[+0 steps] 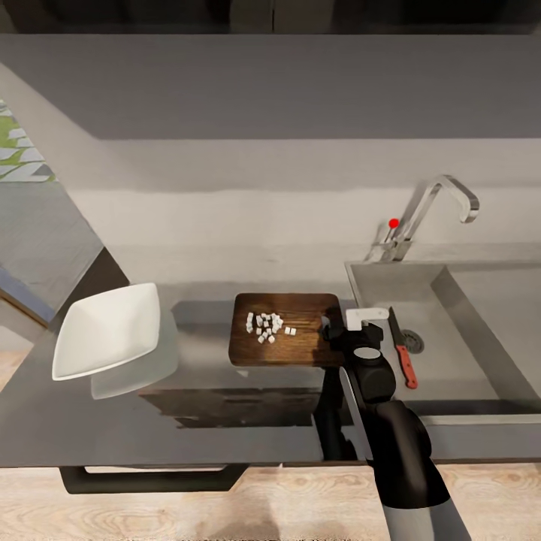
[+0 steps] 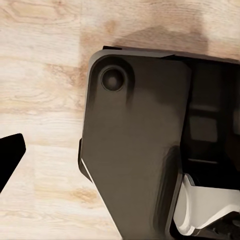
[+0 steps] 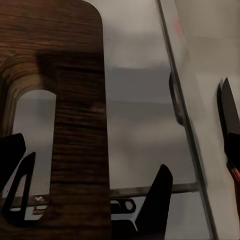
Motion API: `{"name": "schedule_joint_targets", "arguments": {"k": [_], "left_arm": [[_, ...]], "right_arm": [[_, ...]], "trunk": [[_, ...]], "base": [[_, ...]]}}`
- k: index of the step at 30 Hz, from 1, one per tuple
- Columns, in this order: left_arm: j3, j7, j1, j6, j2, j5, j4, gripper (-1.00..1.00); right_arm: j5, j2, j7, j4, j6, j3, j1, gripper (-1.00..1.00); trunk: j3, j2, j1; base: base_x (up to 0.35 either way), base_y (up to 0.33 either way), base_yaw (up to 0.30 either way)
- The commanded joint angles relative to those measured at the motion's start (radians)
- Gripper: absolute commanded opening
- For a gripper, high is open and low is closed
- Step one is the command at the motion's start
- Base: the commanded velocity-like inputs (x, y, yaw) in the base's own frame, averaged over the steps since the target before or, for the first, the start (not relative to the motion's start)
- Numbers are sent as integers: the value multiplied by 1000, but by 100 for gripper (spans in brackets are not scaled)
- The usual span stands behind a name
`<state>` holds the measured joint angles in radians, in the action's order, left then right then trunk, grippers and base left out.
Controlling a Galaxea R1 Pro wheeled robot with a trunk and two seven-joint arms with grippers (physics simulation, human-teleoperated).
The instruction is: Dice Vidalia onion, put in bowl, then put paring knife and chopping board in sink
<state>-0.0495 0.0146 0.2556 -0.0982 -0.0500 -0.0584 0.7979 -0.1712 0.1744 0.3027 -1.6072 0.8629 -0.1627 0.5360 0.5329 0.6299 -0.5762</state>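
Observation:
The dark wooden chopping board (image 1: 300, 347) lies on the grey countertop (image 1: 210, 248), just left of the sink (image 1: 481, 391). Several small white pieces of diced onion (image 1: 267, 325) sit on it. My right gripper (image 1: 340, 330) is at the board's end nearest the sink. In the right wrist view this gripper (image 3: 92, 160) is open, its fingers straddling the strip of chopping board (image 3: 75, 75) beside the slot handle. The paring knife (image 1: 403, 350), red-handled, lies in the basin, and its dark blade shows as the paring knife (image 3: 230, 115). The white bowl (image 1: 109, 329) stands left of the board.
An angular chrome faucet (image 1: 432, 210) with a red knob (image 1: 393, 223) rises behind the sink. The countertop's front edge runs below the board, with light wood floor (image 1: 248, 511) beyond. The left wrist view looks down on floor (image 2: 45, 60), my dark base (image 2: 140, 150) and one black finger (image 2: 10, 155).

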Motion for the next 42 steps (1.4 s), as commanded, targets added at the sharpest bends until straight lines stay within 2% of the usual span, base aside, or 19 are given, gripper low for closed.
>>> {"name": "schedule_joint_targets", "arguments": {"k": [1,12,23,24,35,42], "left_arm": [[-1,1,1,-1,-1,-6,1,100],[0,1,1,-1,-1,-6,1,100],[-1,1,1,-1,0,-6,2,100],[-1,1,1,-1,0,-6,2,100],[0,1,1,-1,-1,-6,3,100],[-1,1,1,-1,0,-6,3,100]], "right_arm": [[-5,0,1,0,7,-1,1,100],[-5,0,1,0,7,-1,1,100],[-4,0,1,4,8,-3,1,100],[-4,0,1,4,8,-3,1,-100],[17,0,1,6,8,-3,1,-100],[18,0,1,6,8,-3,1,-100]], "trunk": [[3,1,0],[20,1,0],[22,1,0],[22,1,0],[21,1,0],[11,1,0]], "base": [[0,0,0],[0,0,0],[0,0,0],[0,0,0],[0,0,0],[0,0,0]]}}
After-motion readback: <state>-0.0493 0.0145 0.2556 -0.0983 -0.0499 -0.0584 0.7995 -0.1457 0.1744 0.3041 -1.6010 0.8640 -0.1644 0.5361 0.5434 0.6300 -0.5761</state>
